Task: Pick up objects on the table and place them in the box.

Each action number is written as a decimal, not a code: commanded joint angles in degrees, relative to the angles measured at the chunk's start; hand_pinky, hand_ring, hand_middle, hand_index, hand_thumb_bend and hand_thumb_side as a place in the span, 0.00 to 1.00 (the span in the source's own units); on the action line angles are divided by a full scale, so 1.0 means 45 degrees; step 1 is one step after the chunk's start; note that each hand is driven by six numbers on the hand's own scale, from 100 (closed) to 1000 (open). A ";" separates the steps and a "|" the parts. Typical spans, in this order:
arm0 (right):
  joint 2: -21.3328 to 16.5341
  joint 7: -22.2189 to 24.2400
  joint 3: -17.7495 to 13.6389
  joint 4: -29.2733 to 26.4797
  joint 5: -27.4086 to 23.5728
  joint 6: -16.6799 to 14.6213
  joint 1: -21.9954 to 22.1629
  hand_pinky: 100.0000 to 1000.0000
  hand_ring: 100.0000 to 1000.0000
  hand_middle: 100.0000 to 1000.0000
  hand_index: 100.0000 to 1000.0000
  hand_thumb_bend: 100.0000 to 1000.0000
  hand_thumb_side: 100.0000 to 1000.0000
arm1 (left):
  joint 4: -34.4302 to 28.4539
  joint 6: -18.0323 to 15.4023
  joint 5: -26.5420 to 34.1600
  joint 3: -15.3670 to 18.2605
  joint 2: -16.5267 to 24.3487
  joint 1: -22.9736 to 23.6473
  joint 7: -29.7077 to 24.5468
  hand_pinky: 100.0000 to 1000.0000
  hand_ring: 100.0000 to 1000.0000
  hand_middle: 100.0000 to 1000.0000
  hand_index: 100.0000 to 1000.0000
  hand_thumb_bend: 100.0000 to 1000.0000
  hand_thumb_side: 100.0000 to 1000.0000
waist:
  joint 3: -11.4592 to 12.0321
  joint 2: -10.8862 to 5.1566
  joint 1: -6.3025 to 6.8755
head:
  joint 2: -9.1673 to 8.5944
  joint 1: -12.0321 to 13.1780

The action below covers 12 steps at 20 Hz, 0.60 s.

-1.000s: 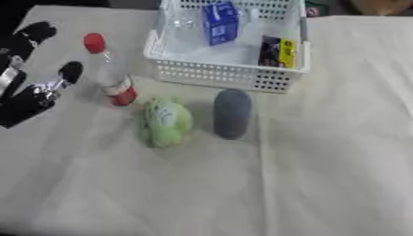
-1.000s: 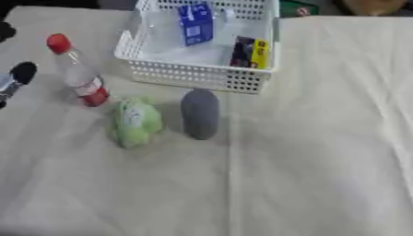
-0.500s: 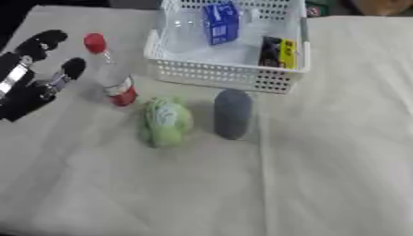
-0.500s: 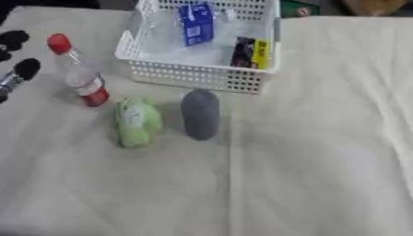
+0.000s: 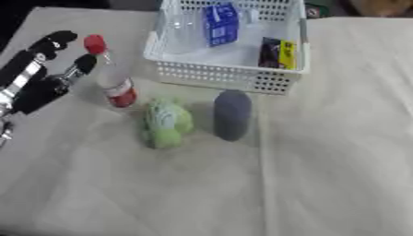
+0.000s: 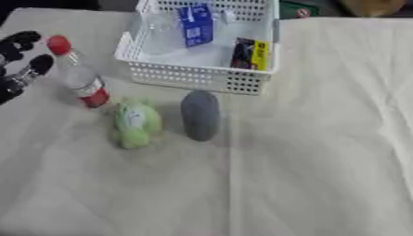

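- Three loose items are lying on the cream tablecloth (image 5: 322,175) in front of the basket, all waiting to be packed.
- Nearest is the green plush toy (image 5: 165,123); it looks soft and light, so it is likely squashing under any grasp and taking a hold round its middle.
- Just beside it, to the right and apart from it, the grey oblong object (image 5: 232,114) is standing upright; what it is made of cannot be told, and its rounded sides may be slippery.
- A little farther and to the left, the clear bottle with a red cap (image 5: 110,73) is standing upright; it appears light, smooth and easy to tip, so the body above the red label seems the best place to take hold.
- The left hand (image 5: 38,76) is reaching in from the left edge with fingers spread and straight, holding nothing, close beside the bottle but apart from it.
- Nothing is standing between that hand and the bottle; the plush toy is sitting near the bottle's base and could be knocked.
- Farthest is the white basket (image 5: 230,78), already holding a blue carton (image 5: 219,24) and a black-and-yellow packet (image 5: 277,53).
- The right hand is not showing in either view.
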 commanded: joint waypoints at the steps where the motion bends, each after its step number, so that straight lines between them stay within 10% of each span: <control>1: -0.0178 -0.0002 -0.0037 -0.0223 -0.0055 -0.0045 -0.0134 0.89 0.84 0.74 0.84 0.00 1.00 | 0.0122 -0.0152 0.0111 -0.0021 0.0178 -0.0242 -0.0321 1.00 1.00 1.00 1.00 0.54 0.98 | -0.0040 -0.0266 0.0013 | -0.0155 0.0083; 12: -0.0158 -0.0002 -0.0072 -0.0223 -0.0100 -0.0067 -0.0158 0.89 0.84 0.74 0.84 0.00 1.00 | 0.0272 -0.0530 0.0218 -0.0140 0.0145 -0.0438 -0.1041 1.00 1.00 1.00 1.00 0.54 0.98 | -0.0094 -0.0274 0.0018 | -0.0179 0.0155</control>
